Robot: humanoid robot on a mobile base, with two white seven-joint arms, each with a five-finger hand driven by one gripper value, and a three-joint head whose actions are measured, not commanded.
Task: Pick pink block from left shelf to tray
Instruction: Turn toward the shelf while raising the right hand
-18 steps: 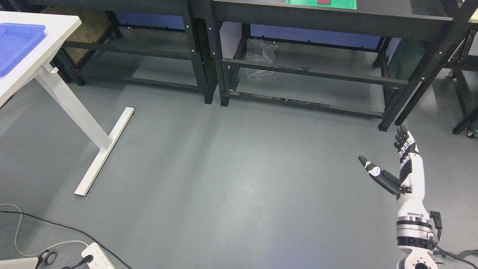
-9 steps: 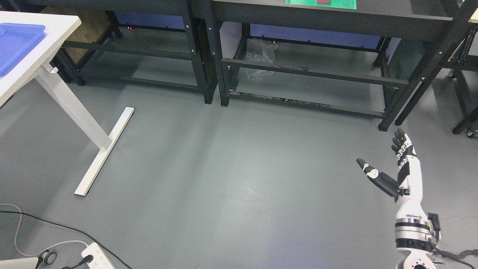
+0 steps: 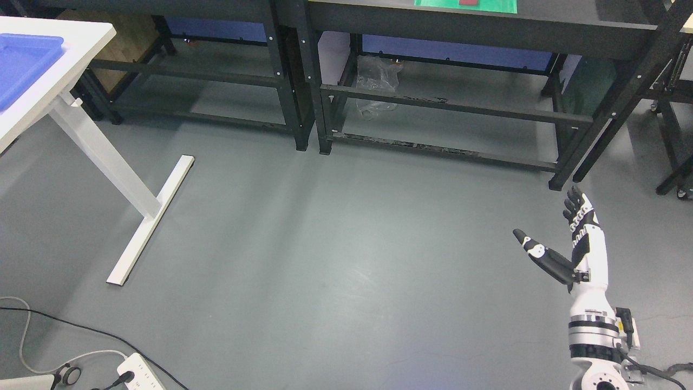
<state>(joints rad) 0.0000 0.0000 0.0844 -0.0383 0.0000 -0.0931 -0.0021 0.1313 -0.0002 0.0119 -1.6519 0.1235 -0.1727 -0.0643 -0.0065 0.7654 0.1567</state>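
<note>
Your pink block [image 3: 469, 2] lies in a green tray [image 3: 433, 3] on the black shelf [image 3: 487, 24] at the top edge. The blue tray [image 3: 21, 65] sits on the white surface [image 3: 70, 59] far left. Your right robot hand [image 3: 568, 244] hangs over the floor [image 3: 325, 244], fingers spread, empty. No writing is legible.

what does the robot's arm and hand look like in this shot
Only the right hand shows: a white shell with black fingers that carry white joint segments, and a black thumb with a white patch. The wrist has black and silver rings, a small black box and a dark cable at its base.
</note>
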